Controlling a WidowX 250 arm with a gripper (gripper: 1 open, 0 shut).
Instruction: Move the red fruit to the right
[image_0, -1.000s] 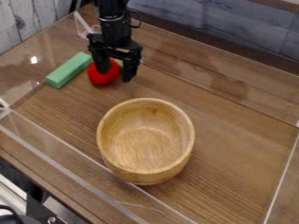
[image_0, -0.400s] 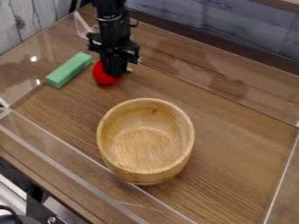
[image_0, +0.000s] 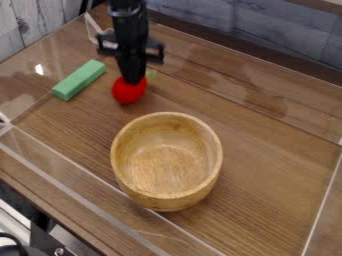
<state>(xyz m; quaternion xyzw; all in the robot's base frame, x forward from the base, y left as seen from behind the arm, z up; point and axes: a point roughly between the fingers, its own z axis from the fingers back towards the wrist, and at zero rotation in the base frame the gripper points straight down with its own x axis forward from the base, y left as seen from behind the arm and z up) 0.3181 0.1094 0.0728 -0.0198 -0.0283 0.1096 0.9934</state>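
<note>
In the single camera view, the gripper (image_0: 131, 78) has risen since a second ago, when its jaws stood apart around the red fruit (image_0: 128, 91) down on the table; now they are clamped together on the fruit's top, and the fruit hangs a little right of where it lay, farther from the green block (image_0: 79, 80). One fruit, one green block, one wooden bowl (image_0: 167, 160) and one arm show on the wooden table (image_0: 267, 130). The fingertips blur into the fruit's top, and the arm is cut off at the upper edge.
</note>
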